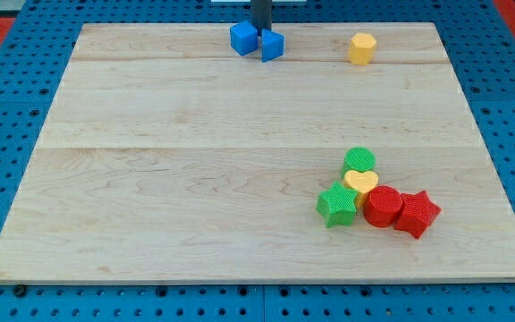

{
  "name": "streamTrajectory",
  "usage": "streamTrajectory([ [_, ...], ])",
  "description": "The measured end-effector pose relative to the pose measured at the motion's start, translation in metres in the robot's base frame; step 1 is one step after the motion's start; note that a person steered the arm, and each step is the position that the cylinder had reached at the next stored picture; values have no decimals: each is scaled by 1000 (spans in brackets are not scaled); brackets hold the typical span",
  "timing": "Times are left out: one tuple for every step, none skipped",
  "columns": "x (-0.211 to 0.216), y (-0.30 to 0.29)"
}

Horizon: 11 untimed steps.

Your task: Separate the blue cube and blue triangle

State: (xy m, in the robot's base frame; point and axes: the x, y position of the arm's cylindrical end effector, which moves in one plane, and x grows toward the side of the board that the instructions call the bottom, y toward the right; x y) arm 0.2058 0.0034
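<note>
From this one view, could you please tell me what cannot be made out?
- My tip: its very end is hidden behind the blue blocks at the view's top.
- Rod: cut off by the view's top edge.
- Blue cube and blue triangle: the exact width of the gap between them is too small to judge.
- Yellow heart: its lower point is hidden by neighbours.

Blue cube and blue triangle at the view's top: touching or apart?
Apart, by a narrow gap. The camera view shows the blue cube and blue triangle side by side with a thin strip of board between them.

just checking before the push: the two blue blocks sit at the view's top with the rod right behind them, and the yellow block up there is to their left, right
Not quite. In the camera view the yellow block lies to the right of the blue cube and blue triangle, not left. The rest holds: both blues sit at the view's top, my tip just behind them.
</note>
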Motion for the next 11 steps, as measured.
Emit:
streamTrajectory([
  [0, 0],
  [0, 0],
  [0, 0],
  [38, -10],
  [74, -13],
  [73, -8],
  [66, 7],
  [56, 12],
  [27, 12],
  [32, -34],
  [46, -61],
])
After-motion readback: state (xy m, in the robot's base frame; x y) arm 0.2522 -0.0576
